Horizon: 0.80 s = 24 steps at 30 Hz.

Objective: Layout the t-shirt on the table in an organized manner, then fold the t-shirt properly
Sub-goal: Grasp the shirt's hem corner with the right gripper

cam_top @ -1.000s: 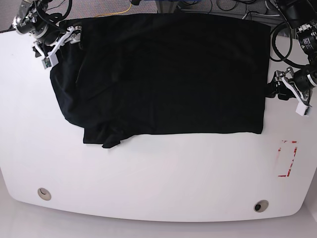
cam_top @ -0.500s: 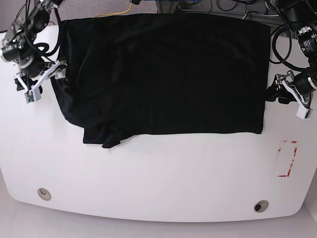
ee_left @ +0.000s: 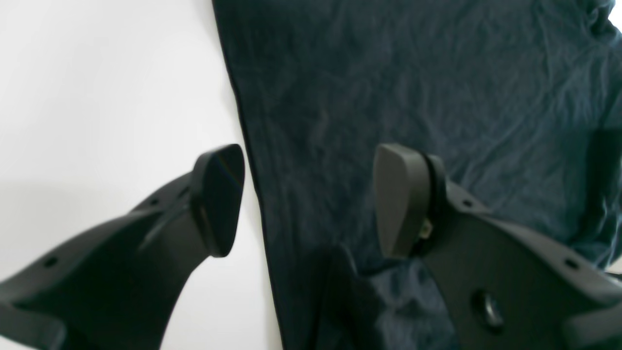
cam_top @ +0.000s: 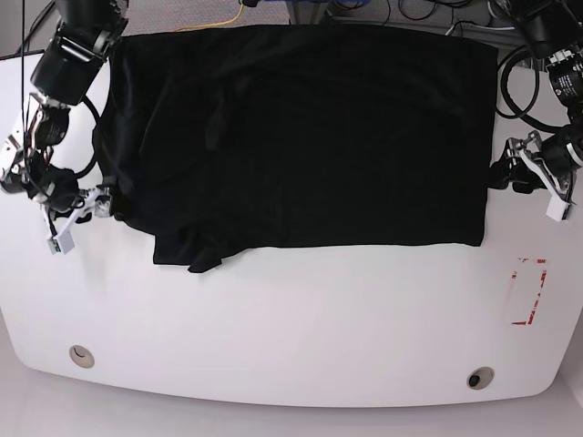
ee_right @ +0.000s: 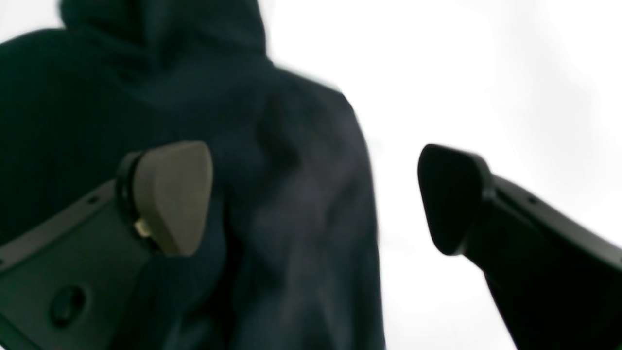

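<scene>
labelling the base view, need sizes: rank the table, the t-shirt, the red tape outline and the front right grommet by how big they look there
1. the table
2. the t-shirt, covering much of the table's far half
3. the red tape outline
4. the grommet, smallest, though it lies nearer the camera than the tape, which makes it look a little larger

Cables point(cam_top: 383, 11): a dark tangle beyond the far edge, at twelve to one o'clock.
Yellow cord point(cam_top: 214, 23): a thin line curving at eleven o'clock, past the far edge.
</scene>
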### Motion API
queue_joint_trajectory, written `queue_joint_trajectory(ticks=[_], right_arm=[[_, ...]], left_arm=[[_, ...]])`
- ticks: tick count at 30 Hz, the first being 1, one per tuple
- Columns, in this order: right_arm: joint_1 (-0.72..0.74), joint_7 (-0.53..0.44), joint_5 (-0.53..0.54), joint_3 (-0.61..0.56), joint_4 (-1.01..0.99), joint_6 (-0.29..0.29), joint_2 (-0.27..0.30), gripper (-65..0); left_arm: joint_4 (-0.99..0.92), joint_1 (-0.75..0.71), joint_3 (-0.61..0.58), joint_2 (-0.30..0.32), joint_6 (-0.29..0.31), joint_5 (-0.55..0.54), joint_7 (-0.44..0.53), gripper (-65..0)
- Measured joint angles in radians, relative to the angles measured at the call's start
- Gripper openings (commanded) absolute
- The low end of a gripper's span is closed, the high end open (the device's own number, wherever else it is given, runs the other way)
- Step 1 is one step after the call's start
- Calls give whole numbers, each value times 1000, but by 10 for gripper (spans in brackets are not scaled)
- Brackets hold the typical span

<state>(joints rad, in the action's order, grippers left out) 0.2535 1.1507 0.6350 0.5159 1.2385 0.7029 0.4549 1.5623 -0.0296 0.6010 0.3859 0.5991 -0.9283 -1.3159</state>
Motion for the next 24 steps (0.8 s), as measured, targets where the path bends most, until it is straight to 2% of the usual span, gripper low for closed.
queue_joint_trajectory(ticks=[5,16,24], right_arm=[[88,-110,0,-111,-179,-10,35,0],[177,-343,18,-243,-517,-5,80,0],[188,-372,24,-294,-554,-3,74,0]], left_arm=[[0,10,0,3,0,-8,4,-257],[-1,8,0,2,0,-6,1,-257],[-1,8,0,2,0,-4,0,-257]])
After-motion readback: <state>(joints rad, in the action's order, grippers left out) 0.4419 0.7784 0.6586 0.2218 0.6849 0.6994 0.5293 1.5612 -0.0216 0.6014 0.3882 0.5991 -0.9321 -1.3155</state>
